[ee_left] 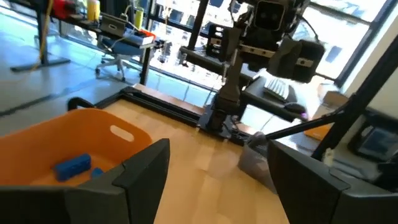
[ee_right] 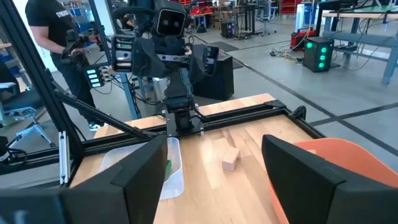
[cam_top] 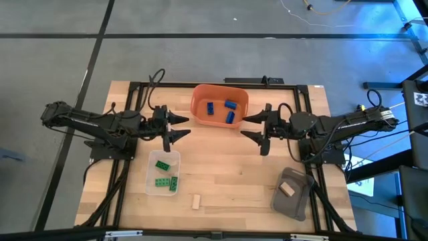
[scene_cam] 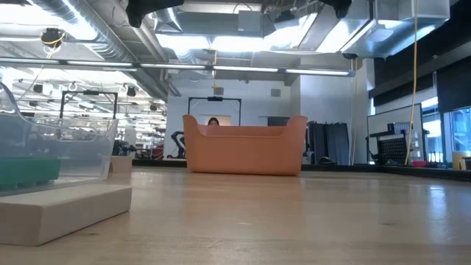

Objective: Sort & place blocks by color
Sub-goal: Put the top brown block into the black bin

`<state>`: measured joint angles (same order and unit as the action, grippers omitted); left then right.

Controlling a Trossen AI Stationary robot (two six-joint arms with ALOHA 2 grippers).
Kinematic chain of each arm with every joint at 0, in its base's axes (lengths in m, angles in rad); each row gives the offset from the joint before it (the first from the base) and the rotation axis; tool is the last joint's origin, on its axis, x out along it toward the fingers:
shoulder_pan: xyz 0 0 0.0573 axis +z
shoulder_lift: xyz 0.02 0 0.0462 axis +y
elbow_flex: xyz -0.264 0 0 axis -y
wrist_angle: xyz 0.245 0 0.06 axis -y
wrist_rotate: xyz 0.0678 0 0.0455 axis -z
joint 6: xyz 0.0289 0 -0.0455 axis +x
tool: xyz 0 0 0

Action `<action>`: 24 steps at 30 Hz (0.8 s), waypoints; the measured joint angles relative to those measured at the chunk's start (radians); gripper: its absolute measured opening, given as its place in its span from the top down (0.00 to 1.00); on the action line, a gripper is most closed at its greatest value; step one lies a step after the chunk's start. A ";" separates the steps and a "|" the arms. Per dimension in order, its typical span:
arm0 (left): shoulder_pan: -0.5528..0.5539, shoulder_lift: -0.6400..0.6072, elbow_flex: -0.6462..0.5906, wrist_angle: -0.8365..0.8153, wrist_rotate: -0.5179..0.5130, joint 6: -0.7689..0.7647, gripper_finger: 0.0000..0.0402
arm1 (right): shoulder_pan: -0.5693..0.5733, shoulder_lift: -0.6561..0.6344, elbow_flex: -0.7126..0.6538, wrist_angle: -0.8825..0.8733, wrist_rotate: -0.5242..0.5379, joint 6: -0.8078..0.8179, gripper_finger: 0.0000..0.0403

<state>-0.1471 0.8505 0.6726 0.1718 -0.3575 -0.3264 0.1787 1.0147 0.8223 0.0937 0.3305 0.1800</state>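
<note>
Three blue blocks (cam_top: 221,110) lie in the orange bin (cam_top: 198,96). Three green blocks (cam_top: 166,176) lie in the clear tray (cam_top: 152,183). One pale tan block (cam_top: 287,189) rests in the grey tray (cam_top: 292,204), and another tan block (cam_top: 196,201) lies flat on the bare table near its near edge. A third one shows in the right wrist view as the tan block (ee_right: 231,158). My left gripper (cam_top: 182,126) hangs open left of the bin. My right gripper (cam_top: 243,126) hangs open to the bin's right. Both are above the table and hold nothing.
A black frame (cam_top: 214,84) runs along the table's far edge and sides. Bare wood (cam_top: 227,167) lies between the clear tray and the grey tray. A person (ee_right: 53,37) stands in the room beyond the table.
</note>
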 joint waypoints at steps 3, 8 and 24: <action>0.058 0.000 0.036 -0.121 0.013 0.074 0.35 | 0.000 0.000 0.000 0.000 0.000 0.002 0.35; 0.201 0.026 0.182 -0.629 0.094 0.323 0.35 | 0.000 0.000 0.000 -0.002 -0.002 0.037 0.35; 0.432 0.271 -0.015 -0.883 0.250 1.071 0.35 | 0.000 0.000 0.000 -0.010 0.017 0.148 0.35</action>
<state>0.2851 1.1213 0.6579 -0.7110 -0.1072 0.7450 0.1791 1.0145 0.8223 0.0837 0.3474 0.3283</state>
